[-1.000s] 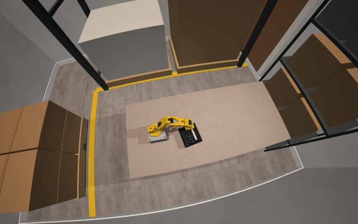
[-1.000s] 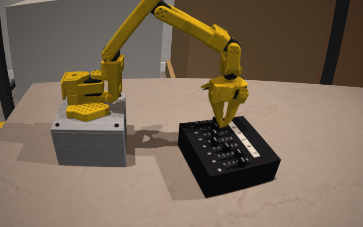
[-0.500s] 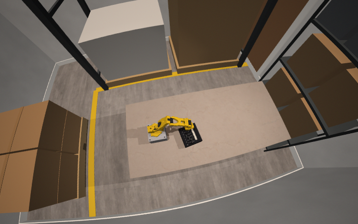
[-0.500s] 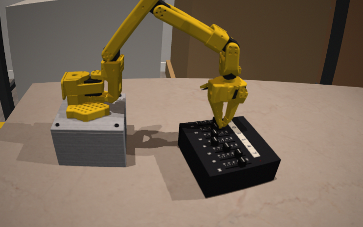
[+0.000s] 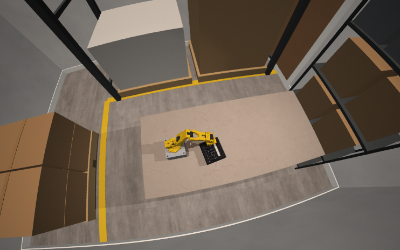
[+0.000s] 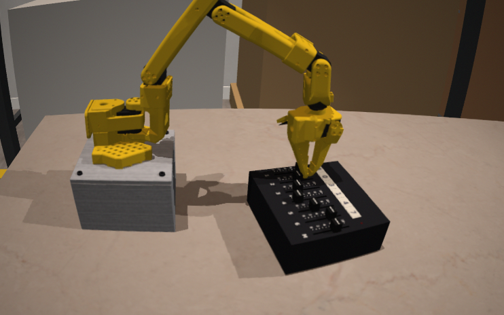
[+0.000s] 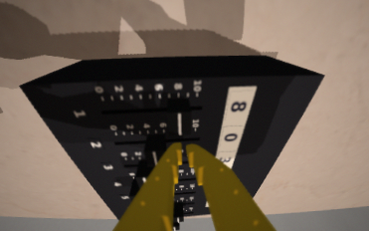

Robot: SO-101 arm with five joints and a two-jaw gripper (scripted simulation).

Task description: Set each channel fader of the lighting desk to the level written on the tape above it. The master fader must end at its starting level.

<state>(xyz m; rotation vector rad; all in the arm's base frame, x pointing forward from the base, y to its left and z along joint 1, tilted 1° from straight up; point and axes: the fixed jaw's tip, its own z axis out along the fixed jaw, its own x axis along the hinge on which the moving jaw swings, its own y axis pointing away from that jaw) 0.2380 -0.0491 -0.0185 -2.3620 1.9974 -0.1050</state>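
Observation:
The black lighting desk point(image 6: 316, 215) lies on the table right of the arm's base; it also shows in the top view point(image 5: 212, 151) and the wrist view point(image 7: 178, 124). It has several fader rows with dark knobs and a white tape strip point(image 6: 340, 195) of numbers along its right side. In the wrist view the tape point(image 7: 238, 124) reads 8 by row 1 and 0 by row 2. The row 1 knob point(image 7: 178, 106) sits near the 8 mark. My gripper point(image 6: 307, 174) is shut and empty. Its tips point down at the far end of the desk, around rows 2 and 3, and hide the faders beneath them.
The arm stands on a grey block point(image 6: 123, 191) left of the desk. Stacked cardboard boxes point(image 5: 33, 173) stand on the floor to the left. Shelving with boxes point(image 5: 357, 99) stands to the right, and tall crates point(image 5: 229, 34) stand behind the table.

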